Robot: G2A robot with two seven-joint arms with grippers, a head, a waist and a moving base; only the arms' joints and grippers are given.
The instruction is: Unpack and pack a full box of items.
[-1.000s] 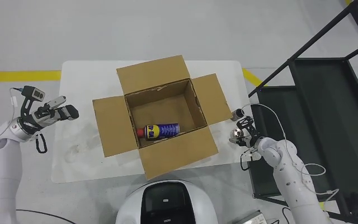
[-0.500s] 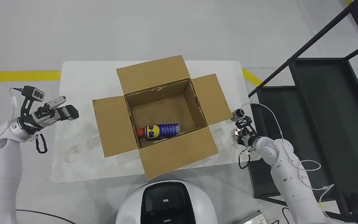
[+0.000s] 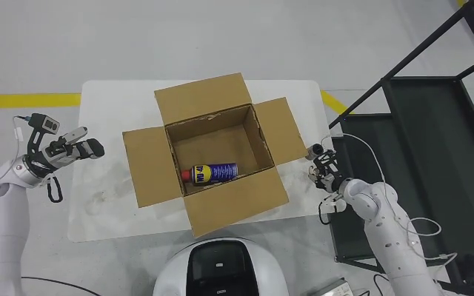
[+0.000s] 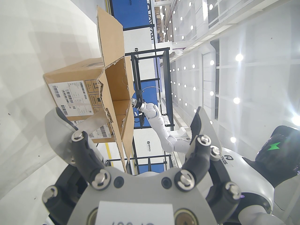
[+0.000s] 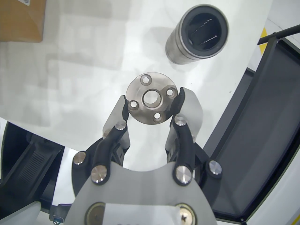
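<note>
An open cardboard box (image 3: 148,166) stands in the middle of the white table (image 3: 104,111), and a blue and yellow spray can (image 3: 211,173) with a red cap lies inside it. At the table's right edge my right gripper (image 5: 151,105) is shut on a round metal flange (image 5: 151,100) with several holes, just above the tabletop. A short metal cylinder bearing (image 5: 196,40) stands upright just beyond it. In the top view the right gripper (image 3: 321,169) sits close to that bearing (image 3: 318,150). My left gripper (image 3: 83,146) hangs open and holds nothing off the table's left edge, facing the box (image 4: 93,90).
A black metal rack (image 3: 415,133) stands right beside the table, close to the right arm. The box flaps spread out on all sides. Bare tabletop lies left of the box.
The right gripper has shifted slightly toward the bearing with the flange between its fingers. The left arm, box and can have not moved.
</note>
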